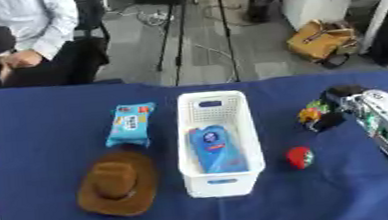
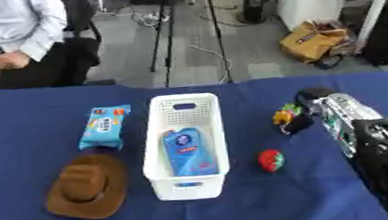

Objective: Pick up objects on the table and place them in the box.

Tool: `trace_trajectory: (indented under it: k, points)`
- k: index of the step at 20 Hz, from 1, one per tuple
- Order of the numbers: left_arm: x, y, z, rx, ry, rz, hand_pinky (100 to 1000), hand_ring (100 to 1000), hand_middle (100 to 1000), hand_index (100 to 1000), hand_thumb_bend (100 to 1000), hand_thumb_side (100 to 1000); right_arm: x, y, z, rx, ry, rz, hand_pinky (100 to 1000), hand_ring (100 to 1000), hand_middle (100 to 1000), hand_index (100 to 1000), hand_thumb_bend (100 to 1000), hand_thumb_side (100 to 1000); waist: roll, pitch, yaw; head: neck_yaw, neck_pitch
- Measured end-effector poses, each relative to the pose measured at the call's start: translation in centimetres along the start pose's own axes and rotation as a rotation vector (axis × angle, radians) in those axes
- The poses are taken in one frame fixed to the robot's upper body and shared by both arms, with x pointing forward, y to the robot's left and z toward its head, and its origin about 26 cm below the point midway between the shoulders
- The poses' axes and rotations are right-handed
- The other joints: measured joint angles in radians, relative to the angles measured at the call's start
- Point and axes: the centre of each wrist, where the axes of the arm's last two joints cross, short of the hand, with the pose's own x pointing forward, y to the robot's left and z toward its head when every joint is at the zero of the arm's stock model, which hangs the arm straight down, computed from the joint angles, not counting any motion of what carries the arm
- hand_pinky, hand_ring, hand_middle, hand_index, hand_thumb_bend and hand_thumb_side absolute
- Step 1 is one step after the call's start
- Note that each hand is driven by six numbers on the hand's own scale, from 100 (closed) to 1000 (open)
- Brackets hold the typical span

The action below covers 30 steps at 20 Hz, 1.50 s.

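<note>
While the right hand (image 1: 325,115) comes in from the right side, its dark fingers are curled round a small yellow-and-green toy (image 1: 311,112), held just above the blue cloth-covered table (image 1: 42,145); whether the toy is off the cloth I cannot tell. It looks like light, hard plastic with a lumpy outline, so it should sit well in a pinch across its middle. Nearer than the hand and a little to its left lies a red strawberry toy (image 1: 300,157), rounded and glossy, probably light and apt to roll; taking it from above across its widest part seems safest. Further left of the hand stands the white box (image 1: 222,185), stiff plastic with perforated walls, with a blue pouch (image 1: 216,149) flat inside. Beyond the box, well apart from the hand, a brown hat (image 1: 116,184) with a stiff brim lies beside a soft, crinkly blue packet (image 1: 131,123). The left hand shows only partly, at the far left edge.
</note>
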Motion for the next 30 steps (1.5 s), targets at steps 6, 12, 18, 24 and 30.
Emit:
trace_trajectory:
  k: [6, 12, 18, 24, 30]
  points:
    - [0.0, 0.0, 0.0, 0.0, 0.0, 0.0, 823, 778, 798, 802, 100, 807, 0.1, -0.2, 0.0, -0.011, -0.001, -0.001, 875, 804, 361, 567, 259, 554, -0.001, -0.004, -0.001, 0.0, 0.0]
    - [0.0, 0.0, 0.0, 0.0, 0.0, 0.0, 822, 777, 797, 801, 100, 807, 0.5, -1.0, 0.1, -0.03, -0.009, 0.002, 873, 793, 342, 544, 226, 571, -0.007, -0.012, -0.008, 0.0, 0.001]
    - [0.0, 0.0, 0.0, 0.0, 0.001, 0.0, 821, 776, 796, 801, 100, 806, 0.7, -1.4, 0.2, -0.039, -0.014, 0.002, 870, 780, 325, 523, 214, 571, -0.009, -0.025, -0.012, 0.004, 0.002]
    - [0.0, 0.0, 0.1, 0.002, 0.004, 0.0, 820, 775, 795, 801, 100, 806, 1.2, -2.1, 0.3, -0.053, -0.024, 0.005, 866, 771, 315, 512, 198, 572, -0.013, -0.044, -0.018, 0.01, 0.01]
    - [0.0, 0.0, 0.3, 0.005, 0.012, 0.001, 819, 773, 794, 801, 100, 805, 1.9, -2.7, 0.5, -0.06, -0.044, 0.013, 865, 768, 311, 507, 198, 575, -0.02, -0.067, -0.022, 0.013, 0.013]
